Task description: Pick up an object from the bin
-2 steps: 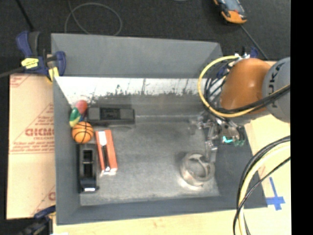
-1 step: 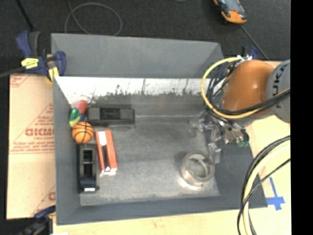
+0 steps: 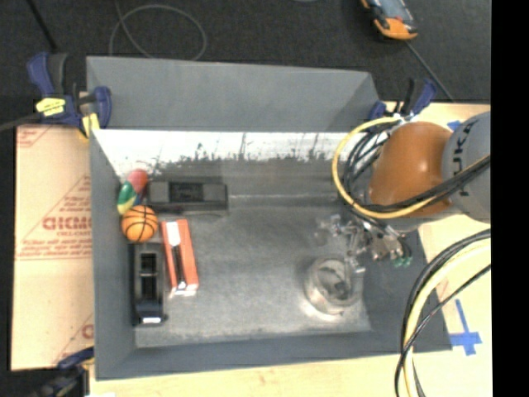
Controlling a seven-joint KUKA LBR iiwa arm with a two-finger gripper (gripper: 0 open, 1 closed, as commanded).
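Clear round cup (image 3: 331,292), see-through and glinting, lies beneath the tool (image 3: 357,256).

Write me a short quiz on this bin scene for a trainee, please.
1. True or false: the orange ball lies on the left side of the bin in this view.
2. Fill in: the small red ball sits in the bin's far ____ corner.
3. Which thing lies nearest the gripper? A) the clear round container B) the orange ball C) the small red ball

Key: 1 true; 2 left; 3 A.
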